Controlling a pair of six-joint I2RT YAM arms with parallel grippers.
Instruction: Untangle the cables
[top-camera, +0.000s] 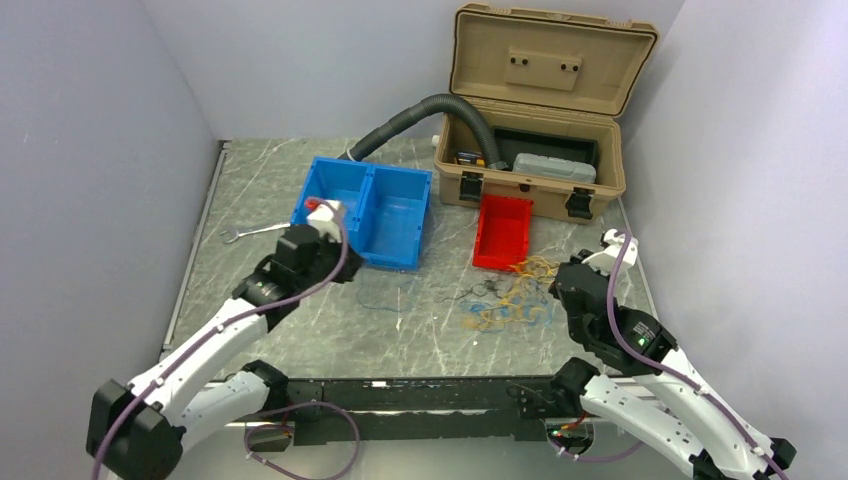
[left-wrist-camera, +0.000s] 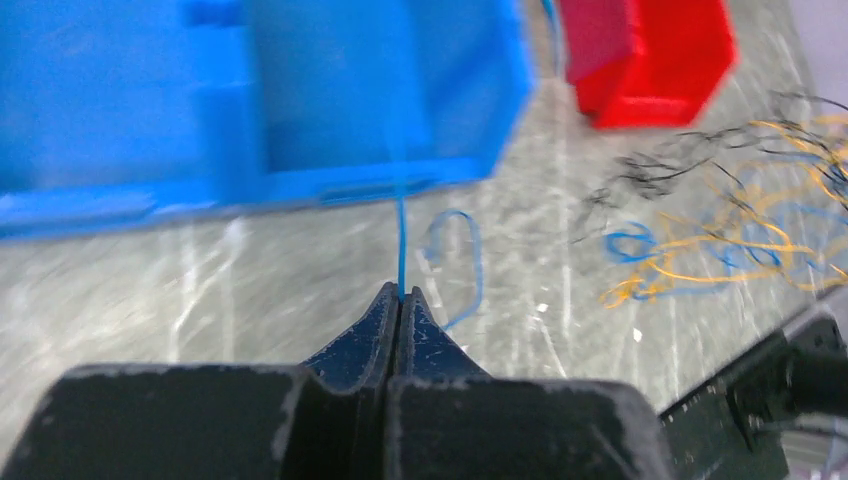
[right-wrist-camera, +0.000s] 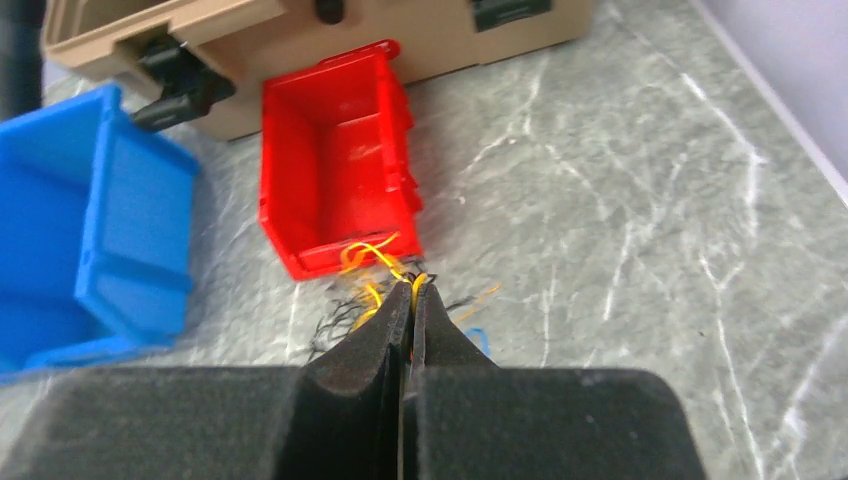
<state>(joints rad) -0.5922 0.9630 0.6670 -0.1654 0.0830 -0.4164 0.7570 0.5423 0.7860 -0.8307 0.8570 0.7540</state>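
The cables lie as a tangle of hair-thin yellow-orange, blue and black wires on the table in front of the red bin. In the left wrist view the tangle is at the right. My left gripper is shut on one blue cable, which runs straight up toward the blue bin and loops back down to the right. My right gripper is shut on a yellow cable at the front edge of the red bin, with black strands beneath it.
A blue two-part bin stands left of the red one. Behind them an open tan case has a grey corrugated hose leading into it. A wrench lies at the far left. Walls close in both sides.
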